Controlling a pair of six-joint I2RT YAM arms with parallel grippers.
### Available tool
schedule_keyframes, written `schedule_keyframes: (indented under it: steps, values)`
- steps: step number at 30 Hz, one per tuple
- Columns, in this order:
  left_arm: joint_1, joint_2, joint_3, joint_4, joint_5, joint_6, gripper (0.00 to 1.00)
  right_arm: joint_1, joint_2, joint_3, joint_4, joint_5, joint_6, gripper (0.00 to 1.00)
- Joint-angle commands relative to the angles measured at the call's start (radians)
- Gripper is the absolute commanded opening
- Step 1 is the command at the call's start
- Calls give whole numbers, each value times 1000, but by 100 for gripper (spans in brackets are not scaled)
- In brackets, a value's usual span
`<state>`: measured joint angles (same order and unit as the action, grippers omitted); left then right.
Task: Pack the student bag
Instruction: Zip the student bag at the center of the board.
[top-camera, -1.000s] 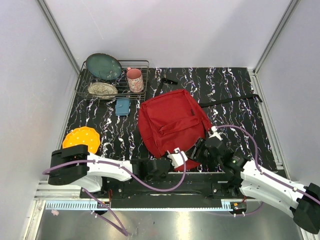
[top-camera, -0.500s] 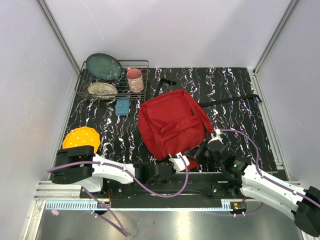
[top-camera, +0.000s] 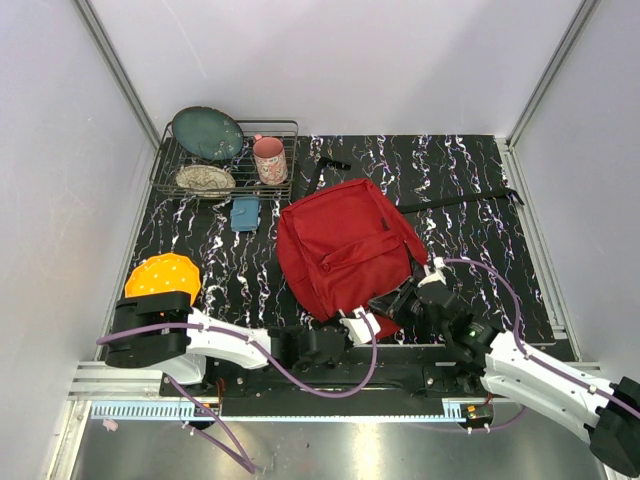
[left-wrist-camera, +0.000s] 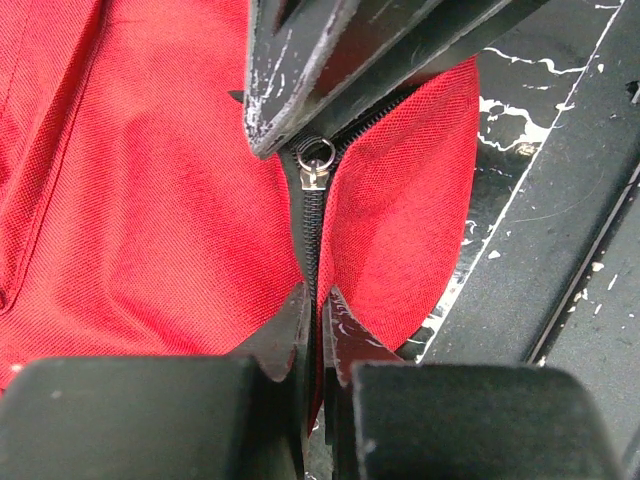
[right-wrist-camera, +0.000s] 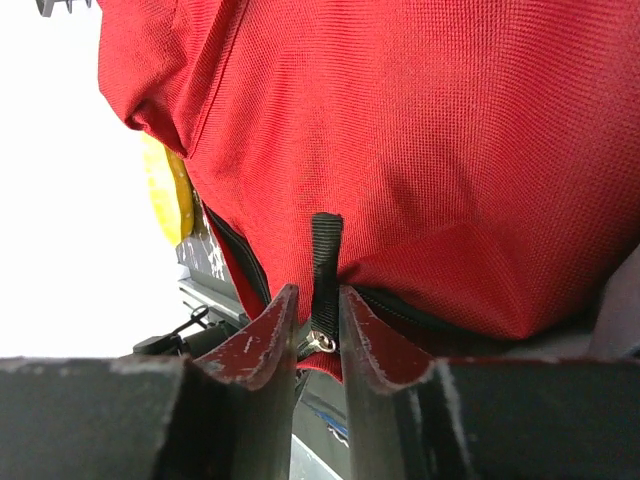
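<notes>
The student bag (top-camera: 345, 248), a red backpack, lies flat mid-table. My left gripper (top-camera: 352, 322) is at its near edge. In the left wrist view the left gripper (left-wrist-camera: 313, 300) is pinched shut on the bag's (left-wrist-camera: 150, 200) black zipper seam (left-wrist-camera: 312, 230), just below the metal slider ring (left-wrist-camera: 316, 155). My right gripper (top-camera: 388, 302) meets the same near corner from the right. In the right wrist view the right gripper (right-wrist-camera: 318, 295) is closed round the black zipper pull strap (right-wrist-camera: 325, 255) at the bag's near edge.
A wire dish rack (top-camera: 285, 128) at the back left holds a teal plate (top-camera: 207, 132), a speckled bowl (top-camera: 205, 179) and a pink mug (top-camera: 269, 160). A blue object (top-camera: 245, 213) and an orange plate (top-camera: 163, 277) lie left of the bag. Black straps (top-camera: 460, 200) trail right.
My right gripper has moved left and closer in along the bag's near corner. My left gripper has shifted slightly right. The bag's near edge has bunched a little.
</notes>
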<state>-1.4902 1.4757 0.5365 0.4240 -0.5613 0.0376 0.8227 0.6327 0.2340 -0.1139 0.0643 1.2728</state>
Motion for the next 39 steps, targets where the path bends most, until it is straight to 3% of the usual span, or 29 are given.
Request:
schedule_keyframes:
  steps: [1,9,17,22,33,39]
  values:
    - [-21,6,20,44,-11,7,0,-2,38,4,77,23,-15,30]
    - [-24,11,26,42,-14,5,0,-2,47,8,99,0,-32,28]
    - [-24,21,37,38,-23,5,0,-4,39,2,105,-1,-41,0]
    - [-24,29,43,1,-52,-13,0,-4,-2,24,94,3,-95,0]
    - [-24,15,-1,-10,-100,-35,0,-3,-235,71,-200,221,-155,0]
    - [-24,9,-17,-21,-109,-76,0,-3,-320,61,-247,250,-161,0]
